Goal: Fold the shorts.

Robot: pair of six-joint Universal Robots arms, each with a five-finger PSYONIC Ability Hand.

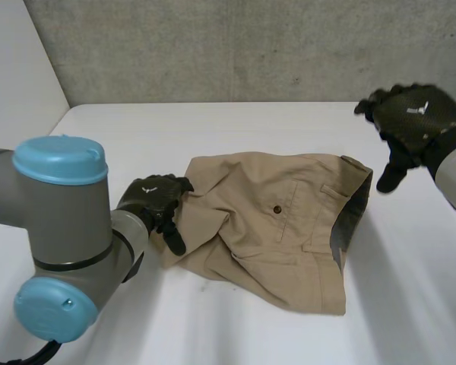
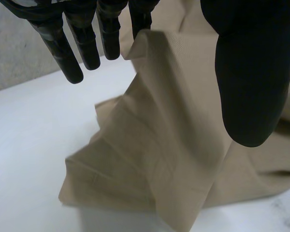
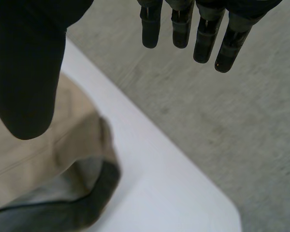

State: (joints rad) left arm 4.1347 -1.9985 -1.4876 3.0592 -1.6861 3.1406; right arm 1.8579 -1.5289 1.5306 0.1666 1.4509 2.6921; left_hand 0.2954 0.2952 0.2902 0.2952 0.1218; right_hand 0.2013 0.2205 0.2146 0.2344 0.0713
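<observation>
Bench [image 1: 251, 129]: one, white, backed by one grey concrete wall [image 1: 251, 46]. Shorts [image 1: 289, 236]: one pair, tan, lying rumpled mid-bench; one dark button [image 1: 277, 207] on the pocket. Left hand [image 1: 153, 199]: at the leg-end edge, open, with a raised peak of cloth between fingers and thumb. Right hand [image 1: 414, 118]: raised just beyond the waistband, fingers spread, holding nothing.

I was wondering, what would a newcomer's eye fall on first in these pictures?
Most likely the tan shorts, lying rumpled across the middle of the white table with the dark inside of the waistband showing toward the robot's right. Next, the left hand at the shorts' leg end, where a ridge of cloth rises to it, and the right hand, open and empty, in the air beyond the waistband.
</observation>
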